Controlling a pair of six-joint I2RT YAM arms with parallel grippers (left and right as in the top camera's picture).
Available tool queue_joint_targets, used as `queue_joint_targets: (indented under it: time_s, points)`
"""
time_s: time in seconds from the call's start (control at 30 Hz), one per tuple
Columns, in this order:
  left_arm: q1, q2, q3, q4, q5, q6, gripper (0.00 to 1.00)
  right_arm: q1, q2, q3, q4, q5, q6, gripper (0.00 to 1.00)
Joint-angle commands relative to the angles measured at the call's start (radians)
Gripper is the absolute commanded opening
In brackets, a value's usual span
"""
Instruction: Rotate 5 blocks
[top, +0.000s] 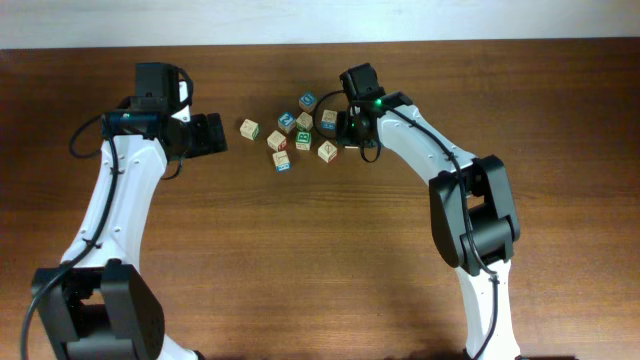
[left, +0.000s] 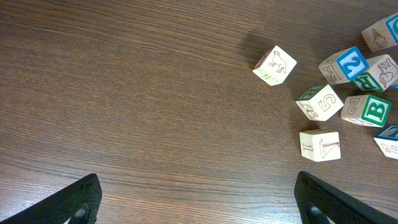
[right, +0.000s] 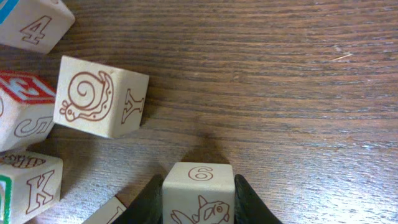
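We see the right gripper (right: 198, 182) clamped on the "6" cube (right: 199, 199), a light-wood block with a fish drawn under the numeral. Its two dark fingers (right: 149, 202) press flat against the cube's opposite sides.

We take the green "B" cube (top: 303, 139) as our landmark. It sits in the middle of the loose cluster on the brown wooden table (top: 450, 60). The "6" cube is at the cluster's edge on the right arm's side of the green "B" cube, and we cannot tell whether it rests on the wood or is just off it. Near it, toward the green "B" cube, lies the snail-and-"Y" cube (right: 102, 96), apart from the gripped one.

On the left arm's side of the green "B" cube, the "I" cube (left: 319, 145) lies near it without touching. The blue "2" cube (left: 346, 62) is also near. The animal-picture cube (left: 275, 64) stands alone farther out on that side.

Beyond it, well apart from the green "B" cube, the left gripper (top: 218, 133) hovers with its jaws spread wide, holding nothing.
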Motion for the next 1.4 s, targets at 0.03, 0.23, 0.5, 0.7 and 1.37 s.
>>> queue_joint_targets:
  time_s: [0.03, 0.23, 0.5, 0.7, 1.37]
  points:
    - [0.003, 0.007, 0.018, -0.002, 0.008, -0.013, 0.98, 0.008, -0.026, 0.012, -0.053, 0.003, 0.005, 0.19]
    - [0.002, 0.007, 0.018, -0.014, 0.065, -0.013, 0.98, 0.008, -0.075, 0.012, -0.196, -0.077, 0.003, 0.19]
    - [0.002, 0.007, 0.018, -0.030, 0.064, -0.013, 0.99, 0.010, -0.080, 0.012, -0.423, -0.198, -0.013, 0.18]
    - [0.002, 0.007, 0.018, -0.030, 0.064, -0.013, 1.00, 0.011, -0.080, 0.012, -0.528, -0.289, -0.049, 0.18]
    - [0.003, 0.007, 0.018, -0.026, 0.064, -0.013, 0.99, 0.012, -0.086, 0.015, -0.748, -0.277, -0.126, 0.45]
